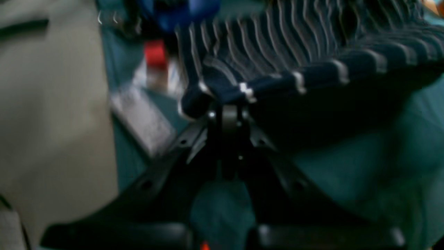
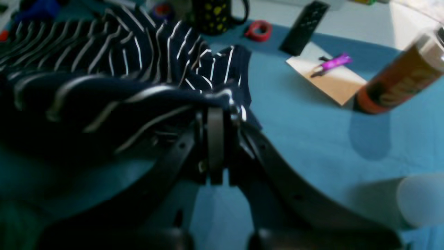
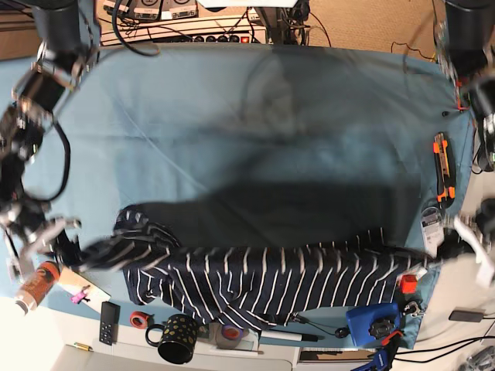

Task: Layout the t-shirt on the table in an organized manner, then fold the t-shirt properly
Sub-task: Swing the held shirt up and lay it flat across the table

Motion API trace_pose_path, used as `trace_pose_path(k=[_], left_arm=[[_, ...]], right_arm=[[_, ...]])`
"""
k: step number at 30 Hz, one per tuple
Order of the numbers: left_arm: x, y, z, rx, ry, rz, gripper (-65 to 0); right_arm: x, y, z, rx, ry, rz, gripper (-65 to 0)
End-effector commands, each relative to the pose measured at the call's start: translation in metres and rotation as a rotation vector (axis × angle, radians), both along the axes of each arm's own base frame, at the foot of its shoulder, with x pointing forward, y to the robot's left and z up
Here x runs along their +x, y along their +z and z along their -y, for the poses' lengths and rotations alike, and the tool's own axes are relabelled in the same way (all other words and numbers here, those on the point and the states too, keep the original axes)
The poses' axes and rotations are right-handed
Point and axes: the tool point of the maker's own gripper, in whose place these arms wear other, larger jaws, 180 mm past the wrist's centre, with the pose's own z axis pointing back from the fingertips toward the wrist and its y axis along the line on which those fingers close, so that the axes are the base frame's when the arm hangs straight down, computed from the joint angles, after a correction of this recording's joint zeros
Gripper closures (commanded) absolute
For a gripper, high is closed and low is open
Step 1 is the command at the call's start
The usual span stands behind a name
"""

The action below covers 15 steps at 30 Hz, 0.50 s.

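The navy white-striped t-shirt (image 3: 255,282) hangs stretched between both grippers over the near edge of the teal table (image 3: 232,139), casting a wide shadow. My right gripper (image 3: 87,252) is shut on one end of the shirt; in the right wrist view its jaws (image 2: 216,111) pinch a bunched fold of the shirt (image 2: 104,69) above the table (image 2: 312,132). My left gripper (image 3: 445,246) is shut on the other end; in the left wrist view it (image 1: 229,106) clamps the shirt's edge (image 1: 295,45) above the table (image 1: 364,166).
Along the near edge stand a black dotted mug (image 3: 176,338), a remote (image 3: 109,322), a red tape ring (image 3: 138,318), an orange bottle (image 3: 35,286) and a notepad with a purple pen (image 2: 329,78). A blue object (image 3: 371,325) and an orange cutter (image 3: 441,166) lie at the right.
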Motion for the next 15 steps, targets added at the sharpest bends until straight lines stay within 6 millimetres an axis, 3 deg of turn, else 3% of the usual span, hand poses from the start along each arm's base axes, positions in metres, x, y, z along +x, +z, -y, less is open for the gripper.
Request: trace_pose_path(k=[1, 5, 9, 12, 15], left_arm=[[-0.003, 0.013, -0.003, -0.007, 0.001, 0.048, 0.0], [-0.045, -0.029, 0.004, -0.052, 0.003, -0.037, 0.0], [-0.09, -0.063, 0.019, -0.113, 0.004, -0.12, 0.0], [-0.121, -0.077, 0.025, -0.123, 0.011, -0.148, 0.0], [-0.147, -0.082, 0.017, -0.117, 0.069, -0.161, 0.0]], right_arm=[[-0.007, 0.008, 0.005, -0.019, 0.001, 0.032, 0.0], [-0.054, -0.026, 0.008, -0.031, 0.011, -0.052, 0.0], [-0.101, -0.048, 0.016, -0.059, -0.006, -0.131, 0.0], [-0.133, -0.057, 0.021, -0.064, -0.001, -0.179, 0.0], [-0.156, -0.06, 0.02, -0.03, 0.023, -0.196, 0.0]])
